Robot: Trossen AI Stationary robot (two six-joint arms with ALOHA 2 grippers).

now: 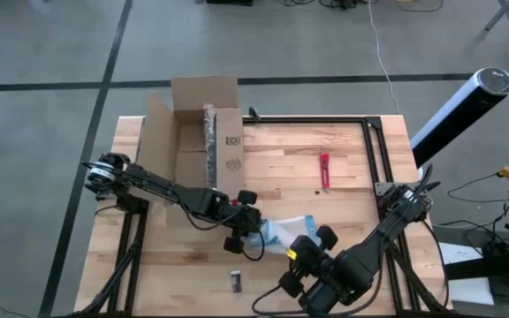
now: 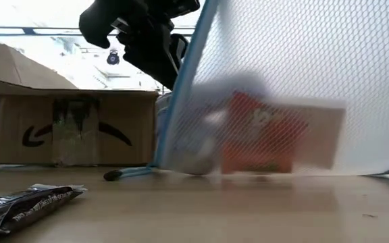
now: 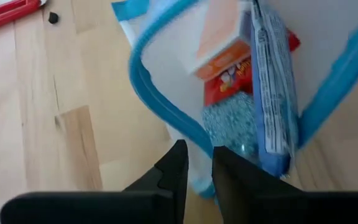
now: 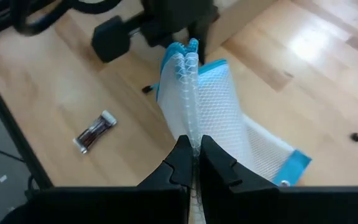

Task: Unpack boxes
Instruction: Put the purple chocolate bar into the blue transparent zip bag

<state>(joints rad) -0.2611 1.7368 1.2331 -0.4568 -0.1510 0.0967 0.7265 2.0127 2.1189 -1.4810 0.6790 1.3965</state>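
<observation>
Two grippers pinching one mesh pouch with blue edging, both working near the table's front edge. Left gripper reaching in from the left, fingers pressed nearly together on the pouch's blue rim, with the opening gaping just ahead of the fingertips and showing an orange-and-red packet and a blue-white wrapper inside. Right gripper coming in from the right, fingers squeezing a bunched fold of white mesh (lifting it into a ridge that runs straight toward the other gripper). Lying just beside the left gripper, toward the front edge, a small dark wrapped bar. Sitting well behind the left gripper, at the far left corner of the wooden table, the brown cardboard box, flaps standing open, clear tape strip down one wall, not touching either gripper. Resting well beyond the right gripper, toward the table's middle, a small red tool.
</observation>
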